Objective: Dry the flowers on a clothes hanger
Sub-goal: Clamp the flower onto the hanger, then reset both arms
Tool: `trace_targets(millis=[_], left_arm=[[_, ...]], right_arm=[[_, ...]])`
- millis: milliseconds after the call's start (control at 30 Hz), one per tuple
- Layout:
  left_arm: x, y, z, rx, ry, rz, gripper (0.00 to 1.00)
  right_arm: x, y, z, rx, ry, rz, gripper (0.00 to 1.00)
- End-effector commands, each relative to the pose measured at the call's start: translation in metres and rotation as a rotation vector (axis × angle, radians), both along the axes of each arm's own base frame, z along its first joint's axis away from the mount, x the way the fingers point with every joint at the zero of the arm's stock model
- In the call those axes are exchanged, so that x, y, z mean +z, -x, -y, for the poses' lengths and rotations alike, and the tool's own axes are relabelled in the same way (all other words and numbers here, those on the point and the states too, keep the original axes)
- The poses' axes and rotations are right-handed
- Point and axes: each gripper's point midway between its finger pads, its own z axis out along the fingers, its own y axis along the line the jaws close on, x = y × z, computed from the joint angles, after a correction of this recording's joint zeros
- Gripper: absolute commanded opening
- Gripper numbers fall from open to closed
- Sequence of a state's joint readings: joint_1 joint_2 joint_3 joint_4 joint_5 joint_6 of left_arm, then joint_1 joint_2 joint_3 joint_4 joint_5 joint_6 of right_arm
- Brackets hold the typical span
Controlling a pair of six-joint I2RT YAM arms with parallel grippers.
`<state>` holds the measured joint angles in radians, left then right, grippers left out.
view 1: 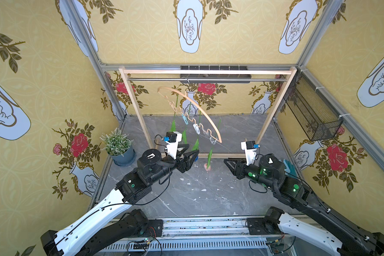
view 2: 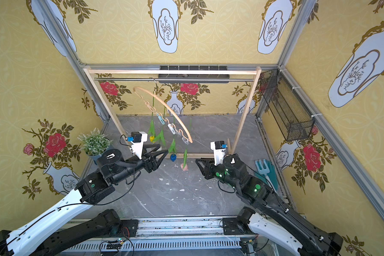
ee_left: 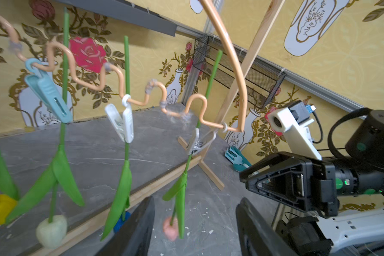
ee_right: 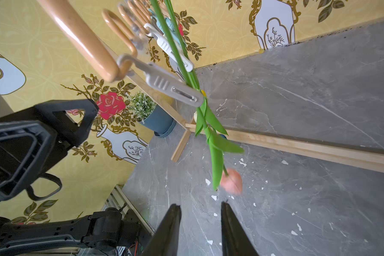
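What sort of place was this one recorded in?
Probably a staged robot test cell dressed as a home corner: printed floral wallpaper panels fixed to a bare aluminium frame, a small wooden rack carrying the clothes hanger with clipped flowers, and two robot arms at the front.

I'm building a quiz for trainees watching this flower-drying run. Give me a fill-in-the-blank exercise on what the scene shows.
1. ____ artificial tulips hang head-down from the peach plastic arched hanger.
2. The tulip in the hanger's pale plastic end clip has a ____ head.
3. The left gripper and right gripper both hold ____.
Missing words: four; pink; nothing.
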<state>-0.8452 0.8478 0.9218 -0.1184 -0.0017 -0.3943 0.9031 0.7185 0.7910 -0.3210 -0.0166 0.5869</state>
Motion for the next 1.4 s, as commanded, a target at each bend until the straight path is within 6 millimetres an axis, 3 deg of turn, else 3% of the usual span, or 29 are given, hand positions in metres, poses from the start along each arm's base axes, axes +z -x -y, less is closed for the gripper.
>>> trace_targets(millis=[0, 367, 667, 800, 900, 1000, 1133, 1267, 1333, 1367], left_arm=[[0.001, -0.014, -0.013, 0.099, -0.081, 0.017, 0.65], [0.049, -0.052, -0.004, 0.188, -0.088, 0.029, 0.72], [0.087, -0.072, -0.010, 0.227, -0.064, 0.045, 0.75], [0.093, -0.076, -0.017, 0.251, -0.086, 0.049, 0.75], [0.087, -0.080, -0.039, 0.324, -0.098, 0.033, 0.77], [0.071, -0.083, -0.074, 0.433, -0.095, -0.021, 0.80], [0.031, -0.083, -0.130, 0.621, -0.104, -0.100, 0.88], [-0.010, -0.078, -0.176, 0.789, -0.125, -0.144, 0.96], [-0.029, -0.078, -0.209, 0.932, -0.160, -0.138, 0.99], [-0.041, -0.079, -0.222, 0.987, -0.197, -0.129, 0.99]], right_arm=[[0.001, -0.006, 0.009, -0.044, 0.055, 0.019, 0.39], [0.012, -0.029, 0.019, -0.152, 0.211, 0.028, 0.47], [0.005, -0.045, 0.053, -0.347, 0.328, -0.029, 0.52], [-0.006, -0.054, 0.074, -0.437, 0.365, -0.074, 0.55], [-0.014, -0.065, 0.092, -0.499, 0.363, -0.110, 0.60], [-0.028, -0.082, 0.119, -0.582, 0.340, -0.166, 0.64], [-0.050, -0.101, 0.153, -0.653, 0.227, -0.255, 0.64], [-0.061, -0.108, 0.189, -0.778, 0.121, -0.256, 0.70], [-0.065, -0.106, 0.214, -0.919, 0.124, -0.237, 0.76], [-0.065, -0.105, 0.225, -0.984, 0.129, -0.215, 0.97]])
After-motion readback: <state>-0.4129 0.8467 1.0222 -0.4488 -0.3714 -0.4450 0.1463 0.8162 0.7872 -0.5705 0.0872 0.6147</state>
